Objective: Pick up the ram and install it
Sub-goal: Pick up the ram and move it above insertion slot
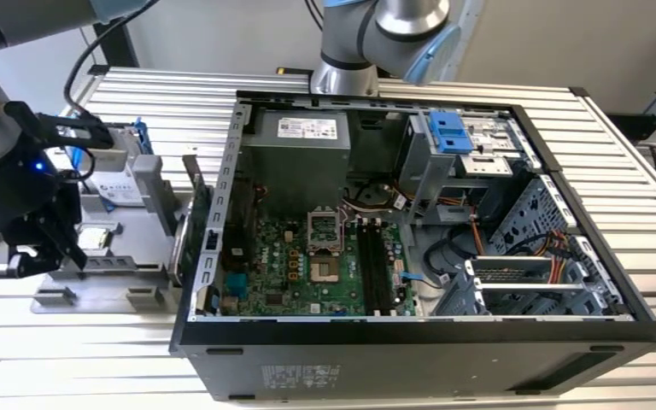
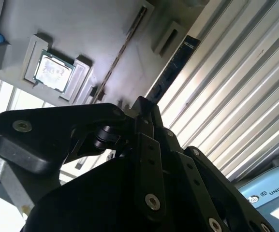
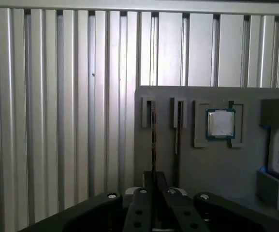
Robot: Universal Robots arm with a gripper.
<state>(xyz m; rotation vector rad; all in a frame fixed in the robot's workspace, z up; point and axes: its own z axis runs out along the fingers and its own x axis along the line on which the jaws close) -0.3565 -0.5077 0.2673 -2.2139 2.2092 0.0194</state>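
The ram [image 3: 153, 135] is a thin dark stick held on edge above the grey holder plate [image 3: 216, 164]; in the second wrist view it [image 2: 174, 65] runs up to the fingertips. My gripper [image 3: 154, 176] sits over its near end, fingers drawn close on either side of it, and the stick is lifted out of its slot. In the exterior view the gripper [image 1: 14, 263] hangs at the left, over the holder [image 1: 112, 278] beside the open computer case. The motherboard's black slots [image 1: 379, 265] lie inside the case, far from the gripper.
A second thin stick [image 3: 178, 128] stands in the neighbouring slot. A processor chip [image 3: 220, 123] lies in a recess of the holder. A drive in a blue frame [image 1: 123, 184] stands at the holder's back. The case wall [image 1: 208, 256] rises between holder and motherboard. Ribbed metal table [image 1: 601, 171] all around.
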